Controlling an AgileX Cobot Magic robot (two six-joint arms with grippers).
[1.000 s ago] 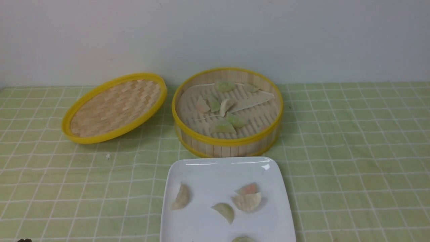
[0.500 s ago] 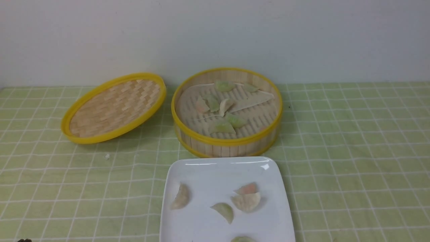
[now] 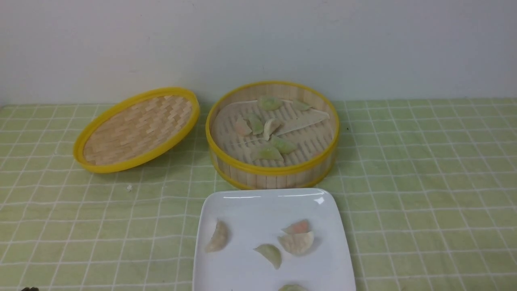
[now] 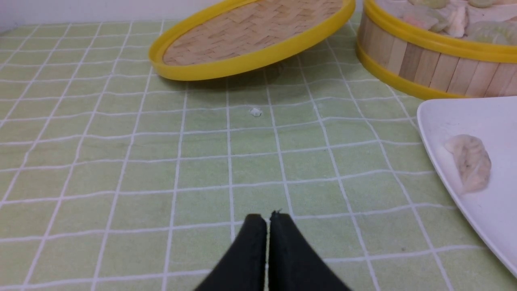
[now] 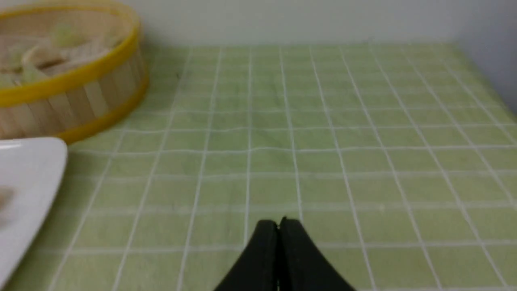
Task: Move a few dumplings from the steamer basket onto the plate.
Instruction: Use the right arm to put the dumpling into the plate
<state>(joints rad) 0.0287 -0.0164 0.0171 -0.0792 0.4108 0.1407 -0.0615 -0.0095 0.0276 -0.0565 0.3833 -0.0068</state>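
Dumplings (image 3: pixel 297 241), small pleated crescents in cream, green and pink, lie five on the glossy white square plate (image 3: pixel 242 202); several remain in the round yellow-rimmed bamboo steamer basket (image 3: pixel 272 171) just behind. Both grippers, left (image 4: pixel 267 217) and right (image 5: pixel 278 223), hover empty over the green checked worktop (image 3: pixel 424 182), fingers together, suggesting the job is largely done.

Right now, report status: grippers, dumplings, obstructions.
Left gripper shut, empty, low over the cloth. Right gripper same. Dumplings on the plate, more in the steamer basket. Lid off, nothing blocking.
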